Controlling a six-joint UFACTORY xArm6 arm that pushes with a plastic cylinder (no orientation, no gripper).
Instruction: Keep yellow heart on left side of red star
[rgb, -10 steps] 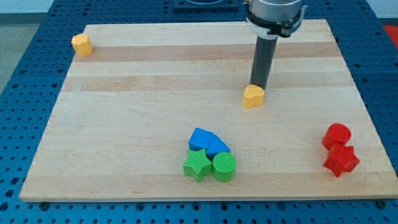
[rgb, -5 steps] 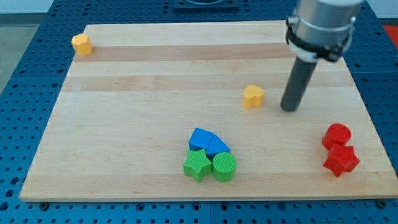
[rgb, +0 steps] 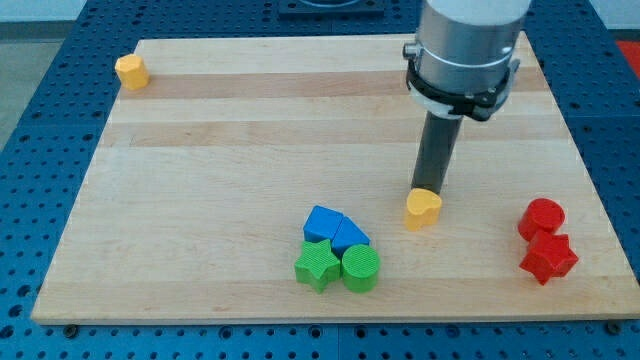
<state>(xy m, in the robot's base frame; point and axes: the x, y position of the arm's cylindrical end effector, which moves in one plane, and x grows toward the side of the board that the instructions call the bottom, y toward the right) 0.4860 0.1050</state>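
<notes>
Wooden counter (rgb: 200, 180) seen from above and in front, resting on a blue perforated base (rgb: 40, 150). Near the counter's top-left corner lies a yellow block (rgb: 131, 71) whose exact shape cannot be made out. Toward the bottom centre sits a tight cluster of four blocks touching one another: a blue block (rgb: 322, 222) and a second blue block (rgb: 349, 235) side by side, with a green star (rgb: 317, 266) and a green cylinder (rgb: 361, 268) just below them. To the right of this cluster, apart from it, lies the yellow heart (rgb: 423, 208). The arm carries no jaws; it ends in a dark rod under a grey collar, and my tip (rgb: 430, 190) stands at the heart's upper edge, touching it or very nearly so. Further right, near the counter's right edge, a red cylinder (rgb: 542, 218) sits directly above the red star (rgb: 547, 258), the two touching. The yellow heart thus lies to the view's left of the red star, well apart from it and slightly higher in the view.
</notes>
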